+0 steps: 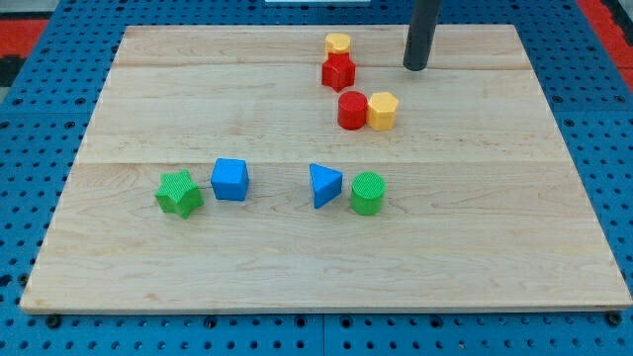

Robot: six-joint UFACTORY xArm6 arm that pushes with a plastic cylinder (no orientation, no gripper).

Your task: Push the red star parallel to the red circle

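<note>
The red star (338, 71) sits near the view's top centre of the wooden board (495, 227), touching a yellow block (338, 44) just above it. The red circle (352, 110) stands a little below and right of the star, touching a yellow hexagon (383, 111) on its right. My tip (415, 67) is at the view's top, to the right of the red star and apart from it, above and right of the yellow hexagon. It touches no block.
A green star (179, 193) and a blue cube (229, 180) sit at the left middle. A blue triangle (324, 185) and a green cylinder (367, 193) sit at the centre. A blue pegboard (30, 148) surrounds the board.
</note>
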